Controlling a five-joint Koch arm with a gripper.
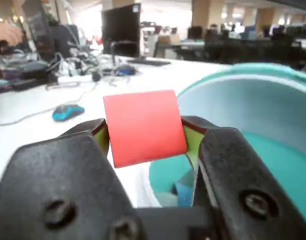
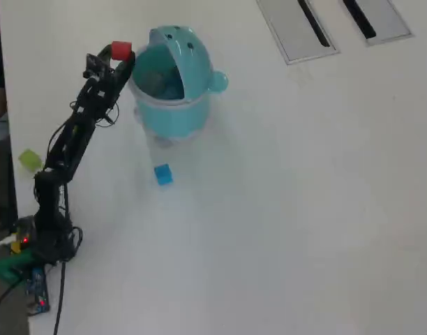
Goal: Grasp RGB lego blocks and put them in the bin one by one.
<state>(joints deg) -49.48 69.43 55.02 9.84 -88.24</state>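
While pinched between jaws, red block.

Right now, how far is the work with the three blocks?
No block can be seen lying in the bin. The gripper holds the red block beside the bin's opening, not released. The blue block and yellow-green block lie on the table.

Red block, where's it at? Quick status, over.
Gripper shut on red block, beside bin rim. Blue block, yellow-green block on table. Path clear.
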